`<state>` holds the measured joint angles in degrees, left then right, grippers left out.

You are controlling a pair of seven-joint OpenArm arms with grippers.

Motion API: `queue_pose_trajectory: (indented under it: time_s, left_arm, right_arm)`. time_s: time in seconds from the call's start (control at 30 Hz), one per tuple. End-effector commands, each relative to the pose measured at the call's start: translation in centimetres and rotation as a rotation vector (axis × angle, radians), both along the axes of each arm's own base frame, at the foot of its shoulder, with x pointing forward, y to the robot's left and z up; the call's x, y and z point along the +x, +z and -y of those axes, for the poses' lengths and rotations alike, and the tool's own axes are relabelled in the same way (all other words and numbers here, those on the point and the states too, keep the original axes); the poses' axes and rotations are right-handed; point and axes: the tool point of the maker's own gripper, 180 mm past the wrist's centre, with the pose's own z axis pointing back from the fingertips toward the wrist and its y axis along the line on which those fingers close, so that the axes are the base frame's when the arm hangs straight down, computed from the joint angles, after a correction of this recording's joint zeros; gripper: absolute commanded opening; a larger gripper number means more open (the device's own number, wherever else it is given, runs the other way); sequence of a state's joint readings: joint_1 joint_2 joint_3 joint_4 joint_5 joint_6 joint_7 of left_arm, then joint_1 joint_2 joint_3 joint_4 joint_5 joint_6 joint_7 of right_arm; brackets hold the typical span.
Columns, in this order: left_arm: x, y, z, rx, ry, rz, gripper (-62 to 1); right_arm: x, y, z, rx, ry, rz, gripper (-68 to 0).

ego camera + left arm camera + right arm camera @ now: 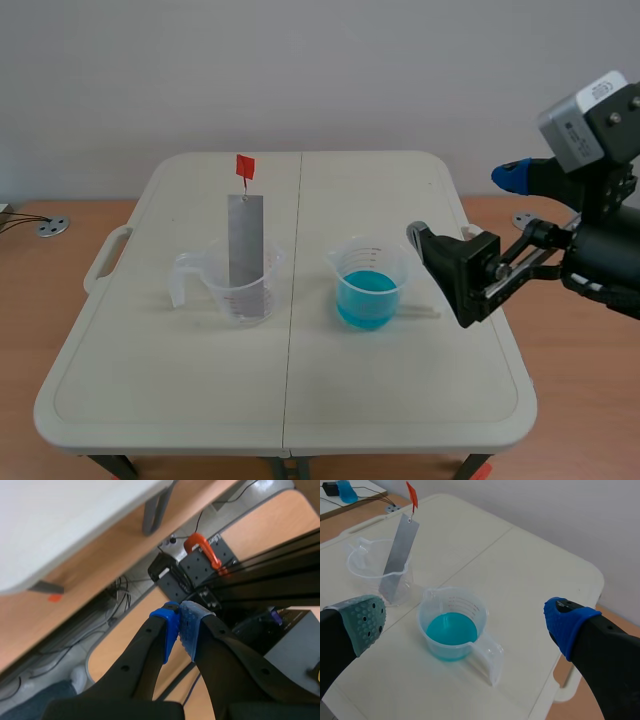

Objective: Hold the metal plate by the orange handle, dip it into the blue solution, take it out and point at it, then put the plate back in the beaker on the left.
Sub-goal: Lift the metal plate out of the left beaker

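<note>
A grey metal plate (pixel 245 240) (pixel 400 555) stands tilted in the clear left beaker (pixel 238 290) (pixel 362 562), its orange handle (pixel 244 167) (pixel 411 495) sticking up. To its right, a second clear beaker (pixel 372 258) (pixel 427 622) holds the blue solution (pixel 366 295) (pixel 451 630). My right gripper (pixel 463 206) (pixel 465 622) hovers open just right of and above the blue beaker, holding nothing. My left gripper (pixel 179 625) is shut on nothing, off the table and facing the floor; it is absent from the scene view.
The white folding table (pixel 290 400) has a centre seam and a side handle (pixel 105 255). In the left wrist view, the table's underside edge (pixel 75 520), an orange clamp (pixel 202 550), cables and a black frame lie below.
</note>
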<state>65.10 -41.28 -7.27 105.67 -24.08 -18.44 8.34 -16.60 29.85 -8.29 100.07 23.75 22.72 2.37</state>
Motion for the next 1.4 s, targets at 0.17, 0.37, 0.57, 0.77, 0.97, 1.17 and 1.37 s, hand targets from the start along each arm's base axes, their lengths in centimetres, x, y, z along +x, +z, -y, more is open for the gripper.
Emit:
queue_pose_trajectory:
  time_s: [0.17, 0.37, 0.57, 0.77, 0.97, 1.17, 1.37]
  left_arm:
    - [-1.4, -1.8, -1.9, 0.031, 0.041, -0.057, -58.2]
    - [-2.4, -3.0, -3.2, 0.06, 0.06, -0.096, -58.2]
    - [-2.4, -3.0, -3.3, 0.061, 0.061, -0.097, -58.2]
    - [-2.4, -3.1, -3.3, 0.063, 0.061, -0.099, -58.2]
    - [-2.4, -3.0, -3.3, 0.062, 0.061, -0.097, -58.2]
    - [-2.4, -3.0, -3.3, 0.061, 0.061, -0.096, -58.2]
    - [-2.4, -3.0, -3.3, 0.061, 0.061, -0.096, -58.2]
  right_arm:
    - [2.7, 1.0, -1.6, 0.017, 0.04, 0.049, -1.2]
    - [4.3, 0.4, -3.6, 0.043, 0.073, 0.039, -1.2]
    - [6.0, -0.6, -6.1, 0.074, 0.105, 0.011, -1.2]
    - [7.6, -1.5, -8.9, 0.076, 0.152, -0.013, -1.2]
    - [8.8, -1.6, -11.3, 0.078, 0.192, -0.021, -1.2]
    - [10.2, -0.9, -13.4, 0.084, 0.218, -0.014, -1.2]
    - [11.7, -1.3, -15.3, 0.065, 0.227, -0.048, -1.2]
